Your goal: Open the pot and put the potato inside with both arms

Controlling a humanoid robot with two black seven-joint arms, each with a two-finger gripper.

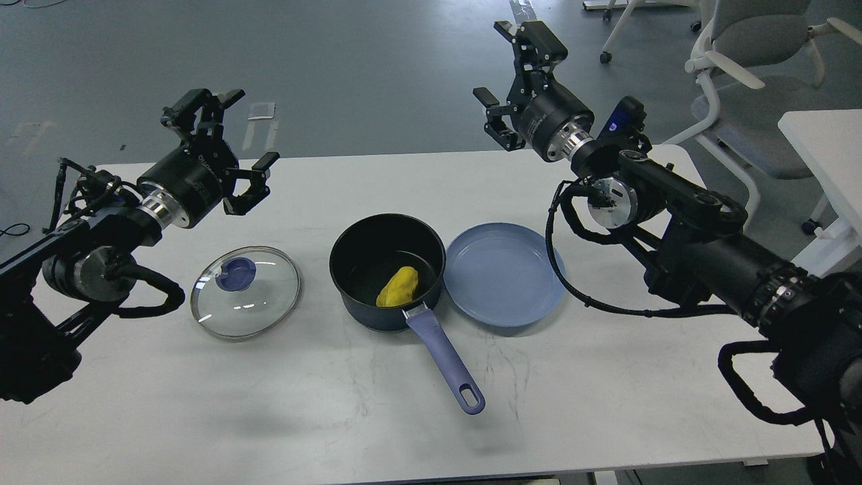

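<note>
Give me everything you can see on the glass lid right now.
The glass lid is round and clear, with a metal rim and a blue-purple knob at its centre. It lies flat on the white table, left of the pot and apart from it. Nothing touches it; the left gripper is open, above and behind it.
</note>
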